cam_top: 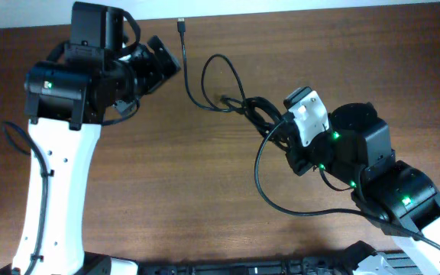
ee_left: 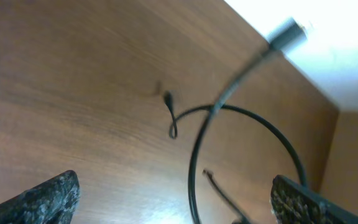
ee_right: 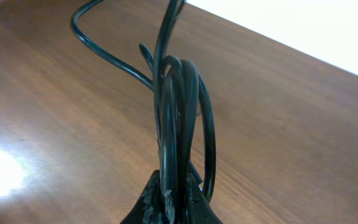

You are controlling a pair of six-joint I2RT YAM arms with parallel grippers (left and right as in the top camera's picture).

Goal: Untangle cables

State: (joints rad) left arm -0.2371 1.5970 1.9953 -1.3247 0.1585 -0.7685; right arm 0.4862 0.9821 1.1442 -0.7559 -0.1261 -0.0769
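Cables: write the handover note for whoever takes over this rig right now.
Right gripper: jaws shut on the cables, holding the looped bundle at mid-table.
Left gripper: jaws open, empty, close to the free strand near the far edge of the table.
From the bundle, one strand runs out in a loop to a plug end by that far edge.
Done: bundle gripped. Left: the loops are not yet apart; probably take the free strand with the left and draw it out.
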